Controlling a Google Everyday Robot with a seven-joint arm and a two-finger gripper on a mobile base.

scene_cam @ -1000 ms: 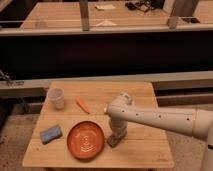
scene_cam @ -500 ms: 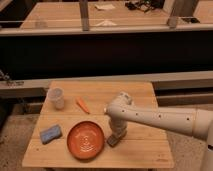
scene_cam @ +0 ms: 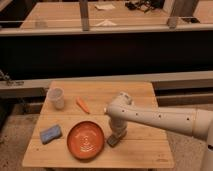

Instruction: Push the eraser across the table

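Wooden bench (scene_cam: 145, 150) with an orange plate (scene_cam: 85, 139) near the front. Just right of the plate, a small dark eraser (scene_cam: 113, 140), close to touching its rim. Gripper (scene_cam: 117, 134) down directly over the eraser, on a white arm (scene_cam: 160, 119) reaching in from the right. Elsewhere: a blue sponge (scene_cam: 50, 133) at front left, a pale cup (scene_cam: 56, 98) at back left, a carrot (scene_cam: 82, 104) beside it.

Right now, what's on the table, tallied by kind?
Cup: 1
Carrot: 1
Sponge: 1
Plate: 1
Eraser: 1
Total: 5
The claw sits low at the eraser, right of the plate.
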